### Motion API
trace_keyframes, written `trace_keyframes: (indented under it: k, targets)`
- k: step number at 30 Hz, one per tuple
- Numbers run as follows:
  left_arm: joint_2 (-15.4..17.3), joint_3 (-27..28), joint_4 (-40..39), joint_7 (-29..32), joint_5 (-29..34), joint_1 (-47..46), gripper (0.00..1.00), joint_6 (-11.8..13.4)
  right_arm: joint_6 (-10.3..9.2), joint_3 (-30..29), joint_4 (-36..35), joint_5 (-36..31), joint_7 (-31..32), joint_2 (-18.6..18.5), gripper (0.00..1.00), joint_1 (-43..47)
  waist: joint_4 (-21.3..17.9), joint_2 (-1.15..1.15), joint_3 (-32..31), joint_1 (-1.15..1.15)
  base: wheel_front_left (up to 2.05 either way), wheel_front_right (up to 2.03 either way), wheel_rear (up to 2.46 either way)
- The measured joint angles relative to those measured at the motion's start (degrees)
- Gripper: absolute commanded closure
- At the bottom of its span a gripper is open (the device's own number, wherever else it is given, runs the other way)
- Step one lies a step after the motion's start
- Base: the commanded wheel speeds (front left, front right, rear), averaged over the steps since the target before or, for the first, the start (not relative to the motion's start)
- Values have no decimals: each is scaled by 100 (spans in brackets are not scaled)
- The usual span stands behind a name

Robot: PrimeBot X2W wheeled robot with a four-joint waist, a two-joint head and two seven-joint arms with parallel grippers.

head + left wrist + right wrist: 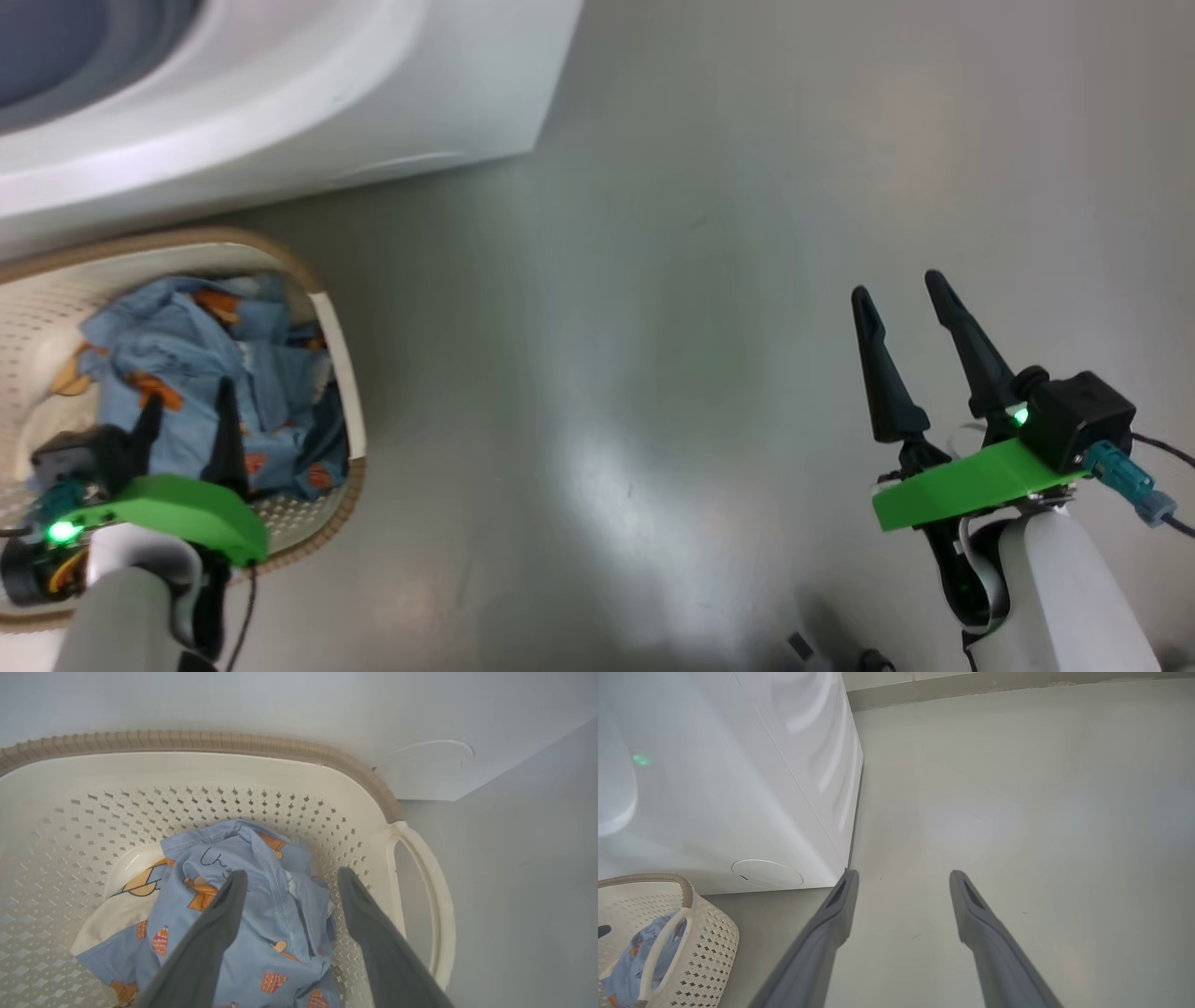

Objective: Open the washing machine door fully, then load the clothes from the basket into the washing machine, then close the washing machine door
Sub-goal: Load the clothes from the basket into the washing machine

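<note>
Your left gripper [292,875] is hanging wide open, holding nothing, fingers straddling the crumpled blue clothes [280,924] lying in the basket [210,742]. Your right gripper [896,287] is idling over the glossy bare floor [1017,812], spread wide too. Risks: you're likely pinching one soft fold and leaving the cream piece [112,910] behind, or a fingertip is catching the perforated plastic wall and dragging the light basket. The smooth white washing machine [714,788] is standing just behind.
</note>
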Motion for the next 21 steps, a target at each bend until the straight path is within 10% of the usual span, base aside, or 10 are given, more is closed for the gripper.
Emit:
trace_keyframes:
  k: [21]
  targets:
    - [503, 196, 1868, 165, -96, -1302, 0, 282, 0, 20, -130, 319, -1, 4, 0, -162, -480, 0, 965, 0, 0, 0, 0]
